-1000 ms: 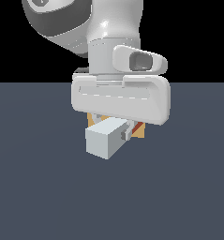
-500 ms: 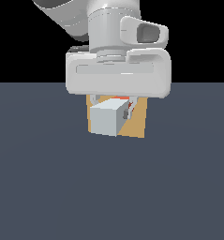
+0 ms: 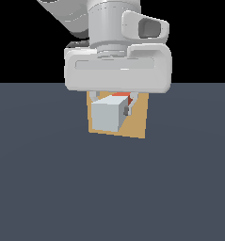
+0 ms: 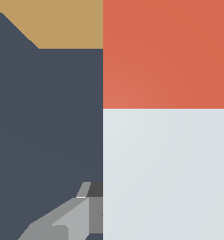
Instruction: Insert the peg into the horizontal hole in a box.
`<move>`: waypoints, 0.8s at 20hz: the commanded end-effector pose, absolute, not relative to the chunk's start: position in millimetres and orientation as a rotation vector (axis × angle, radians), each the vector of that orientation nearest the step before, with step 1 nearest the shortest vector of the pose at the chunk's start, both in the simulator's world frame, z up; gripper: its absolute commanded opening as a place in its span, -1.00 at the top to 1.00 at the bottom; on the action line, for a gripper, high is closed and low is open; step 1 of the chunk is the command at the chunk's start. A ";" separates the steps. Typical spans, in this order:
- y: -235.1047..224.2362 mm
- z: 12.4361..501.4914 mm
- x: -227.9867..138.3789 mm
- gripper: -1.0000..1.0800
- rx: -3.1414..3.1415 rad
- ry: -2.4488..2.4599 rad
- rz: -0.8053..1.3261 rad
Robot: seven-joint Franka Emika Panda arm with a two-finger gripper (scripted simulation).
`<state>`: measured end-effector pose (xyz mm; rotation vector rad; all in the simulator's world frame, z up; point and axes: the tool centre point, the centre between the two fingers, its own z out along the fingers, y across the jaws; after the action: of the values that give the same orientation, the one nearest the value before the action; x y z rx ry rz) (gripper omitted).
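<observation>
My gripper (image 3: 112, 106) is shut on the peg (image 3: 108, 114) and holds it level above the floor. The peg's pale grey-white end face points at the exterior camera. Its red end (image 3: 121, 96) points away, toward the tan box (image 3: 138, 122) right behind it. In the wrist view the peg (image 4: 165, 173) fills most of the picture, its red end (image 4: 165, 54) reaching past the box's near edge (image 4: 62, 23). One grey finger (image 4: 71, 220) shows beside the white part. The hole is hidden behind the peg and the hand.
The dark grey-blue floor (image 3: 48, 179) spreads around the box on all sides. The bulky white hand body (image 3: 117, 68) covers the top of the box in the exterior view. Nothing else stands in view.
The hand has risen in the exterior view and turned squarer to the camera, carrying the peg. The peg's white end now sits over the left part of the box face.
</observation>
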<state>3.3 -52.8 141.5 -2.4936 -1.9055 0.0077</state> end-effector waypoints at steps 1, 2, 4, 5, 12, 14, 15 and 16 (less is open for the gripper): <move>-52.8 143.3 4.2 1.00 -2.494 -1.907 0.004; -53.2 146.2 5.6 1.00 -2.495 -1.911 -0.002; -53.3 147.5 6.2 1.00 -2.496 -1.912 -0.005; -53.3 147.5 6.2 1.00 -2.496 -1.912 -0.005; -43.2 144.6 7.1 1.00 -2.493 -1.910 0.002; -33.6 145.0 9.4 1.00 -2.494 -1.910 0.001; -27.5 145.4 10.9 1.00 -2.494 -1.910 0.000; -20.6 145.4 12.6 1.00 -2.494 -1.910 0.000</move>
<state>7.1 -43.3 142.3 -2.5109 -1.8865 0.0165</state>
